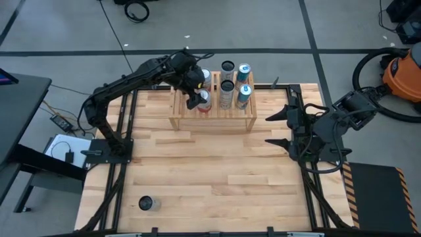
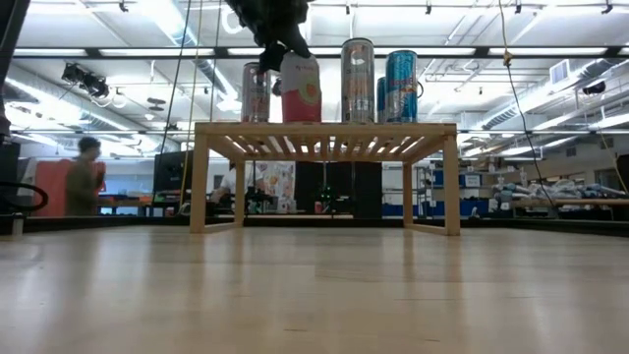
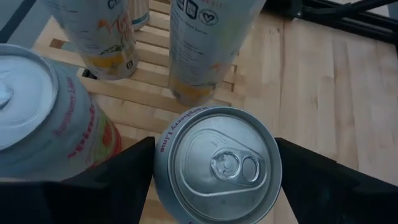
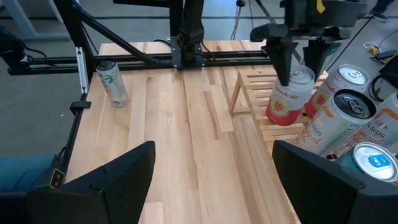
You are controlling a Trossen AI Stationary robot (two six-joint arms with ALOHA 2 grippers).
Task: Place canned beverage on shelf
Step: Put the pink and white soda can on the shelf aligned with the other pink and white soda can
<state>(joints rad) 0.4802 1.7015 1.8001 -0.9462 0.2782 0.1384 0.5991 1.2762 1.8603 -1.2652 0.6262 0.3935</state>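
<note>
**Can set on the shelf — release is the step in hand**

On your left, one can (image 1: 146, 203) stands alone near the front edge of the desk (image 1: 217, 171), not yet fetched. Your left arm reaches from its base across to the shelf (image 1: 213, 117), wrist bent so the left gripper (image 1: 195, 96) points down over the pink-and-white can (image 2: 301, 88). That can stands upright on the slatted top at the shelf's left front, just beside a neighbouring can. The jaws flank it on both sides; whether they touch the wall or stand a hair clear I cannot tell — treat it as a loosening grip. Your next move, as I judge it, calls for opening fully, then lifting straight up so neither finger clips the can or its neighbours. Further right stand four more cans. On the far right, the right gripper (image 1: 284, 128) waits over the desk's edge, jaws spread, holding nothing.
</note>
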